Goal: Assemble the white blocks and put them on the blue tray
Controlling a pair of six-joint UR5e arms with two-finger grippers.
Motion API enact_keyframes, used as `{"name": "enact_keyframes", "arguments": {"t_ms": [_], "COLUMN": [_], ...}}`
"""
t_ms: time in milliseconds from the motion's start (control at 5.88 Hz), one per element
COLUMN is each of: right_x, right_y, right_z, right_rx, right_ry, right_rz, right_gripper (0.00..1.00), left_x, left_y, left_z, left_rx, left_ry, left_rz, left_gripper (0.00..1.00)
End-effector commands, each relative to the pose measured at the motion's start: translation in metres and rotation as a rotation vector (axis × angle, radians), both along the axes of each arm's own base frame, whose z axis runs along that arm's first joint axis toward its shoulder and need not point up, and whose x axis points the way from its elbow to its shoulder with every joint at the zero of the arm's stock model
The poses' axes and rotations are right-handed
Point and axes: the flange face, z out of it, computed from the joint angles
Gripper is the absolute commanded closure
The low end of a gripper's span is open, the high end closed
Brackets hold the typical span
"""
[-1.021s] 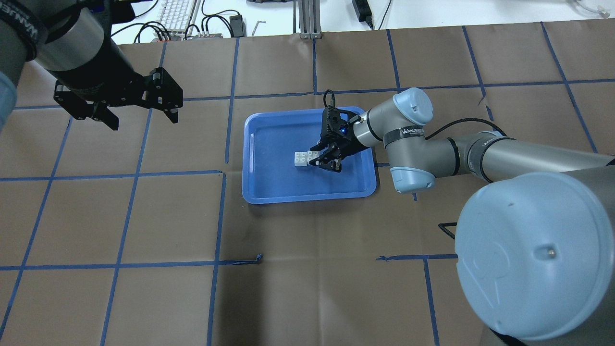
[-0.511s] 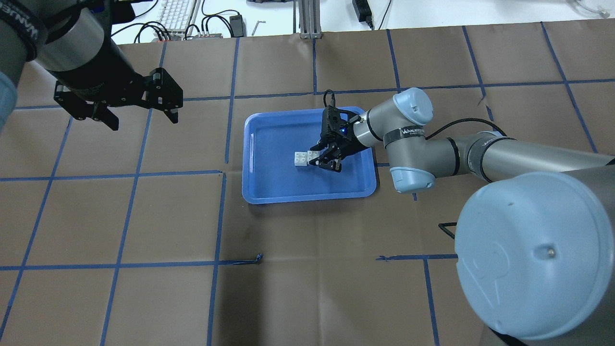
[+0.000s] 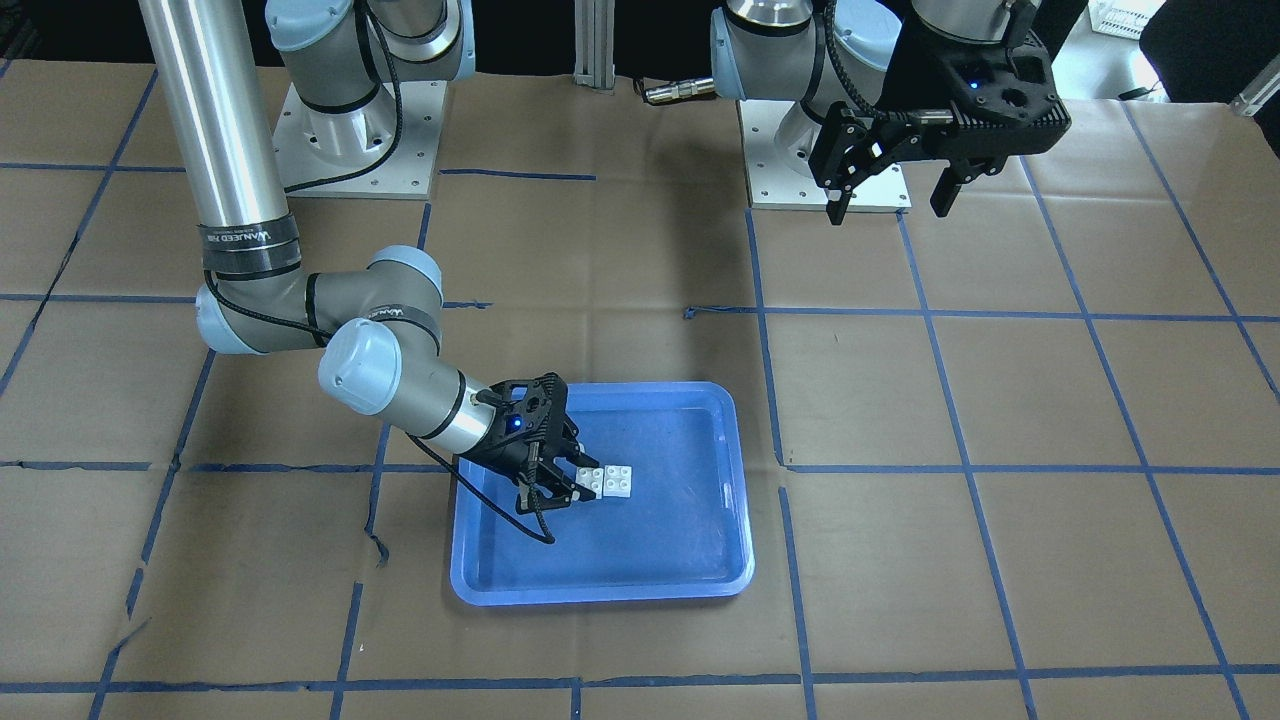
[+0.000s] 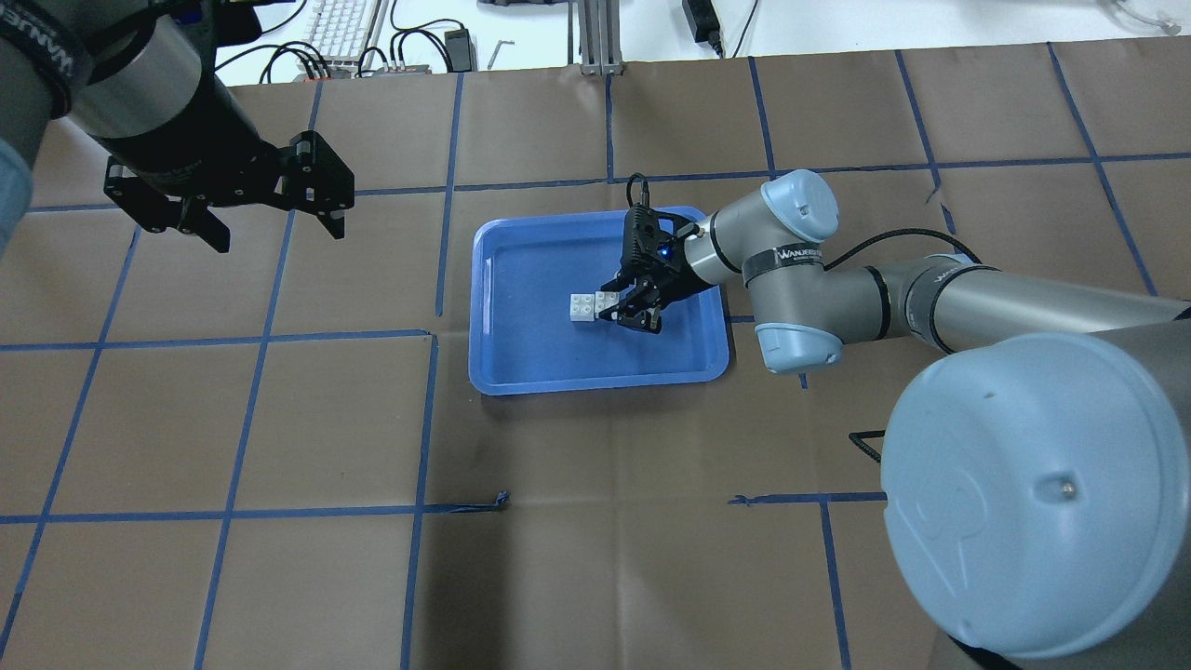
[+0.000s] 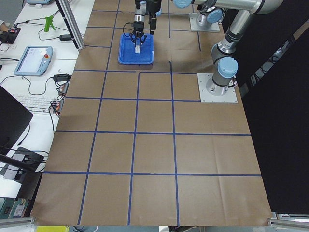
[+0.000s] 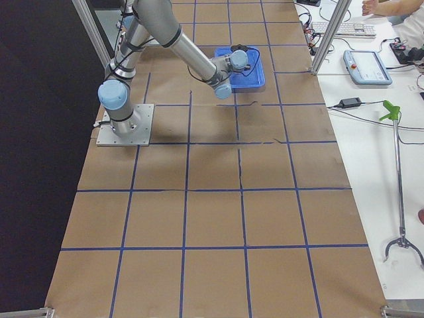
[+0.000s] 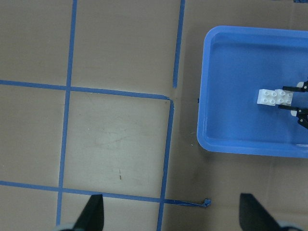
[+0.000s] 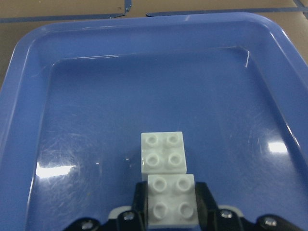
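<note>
Near the middle of the blue tray [image 4: 493, 368], a little toward its right side in the overhead view, the white blocks [image 4: 594, 304] lie as a short row of two, studs up, edge against edge. The row's long axis runs left to right across the table, in line with the arm that reaches in from the right. The held block [image 8: 172, 201] is the right-hand one. It sits between the fingers [image 8: 203, 198] of the right gripper [image 8: 172, 214], whose jaws are narrowed onto its two sides. The free block [image 8: 163, 152] lies straight ahead of that claw, on its far side in the wrist view, touching or all but touching the held one and set slightly off to one side of it. I cannot tell whether the held block rests on the tray floor or hangs just above it, but the two look placed beside each other, not stacked. If they are to be joined, I judge the move is a lift, a short shift leftward along that same axis, then a press down with the studs lined up. The small sideways offset would need correcting first. The left gripper [image 4: 276, 234] hovers over the brown table [image 4: 279, 428] far to the left of the tray, jaws spread wide and empty, so the right arm is much the nearer.
</note>
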Motion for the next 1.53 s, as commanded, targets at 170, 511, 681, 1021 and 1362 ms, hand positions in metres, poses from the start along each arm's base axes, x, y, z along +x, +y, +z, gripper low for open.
{"name": "enact_keyframes", "arguments": {"t_ms": [170, 511, 681, 1021, 1362], "right_x": [0.007, 0.007, 0.007, 0.001, -0.024], "right_y": [0.003, -0.002, -0.007, -0.012, -0.01], "right_z": [0.001, 0.008, 0.029, 0.096, 0.16], "right_rx": [0.002, -0.008, 0.043, 0.171, 0.357], "right_ry": [-0.004, -0.001, -0.014, 0.004, 0.176], "right_rz": [0.008, -0.002, -0.106, -0.366, -0.585], "right_gripper": [0.34, 0.0, 0.0, 0.0, 0.0], "left_x": [0.0, 0.0, 0.0, 0.0, 0.0], "left_y": [0.0, 0.0, 0.0, 0.0, 0.0], "left_z": [0.0, 0.0, 0.0, 0.0, 0.0], "left_rx": [0.001, 0.001, 0.001, 0.001, 0.001], "left_ry": [0.0, 0.0, -0.001, -0.001, 0.0], "left_rz": [-0.001, -0.001, -0.001, -0.001, -0.001], "left_gripper": [0.01, 0.01, 0.01, 0.01, 0.01]}}
